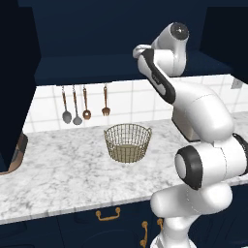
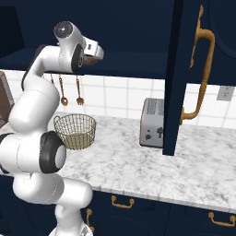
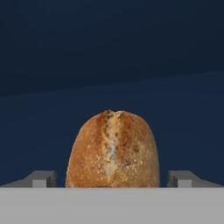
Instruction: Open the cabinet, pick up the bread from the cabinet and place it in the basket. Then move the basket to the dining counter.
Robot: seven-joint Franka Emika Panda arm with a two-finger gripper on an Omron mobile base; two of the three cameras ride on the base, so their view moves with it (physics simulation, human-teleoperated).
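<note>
With the bread (image 3: 113, 151) sitting on the cabinet (image 2: 138, 64) shelf between my pincer's (image 3: 112, 178) wide-spread fingers, I should push in deeper, centre it, then squeeze gently before lifting toward the basket (image 1: 128, 142).

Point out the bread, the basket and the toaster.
bread (image 3: 113, 151): hand view, middle of the crust.
basket (image 1: 128, 142): left base view, front mesh wall.
toaster (image 2: 152, 123): right base view, front face.

Toaster (image 2: 152, 122) on marble counter (image 1: 72, 174); four utensils (image 1: 83, 103) hanging on tiled wall (image 1: 131, 101).
</note>
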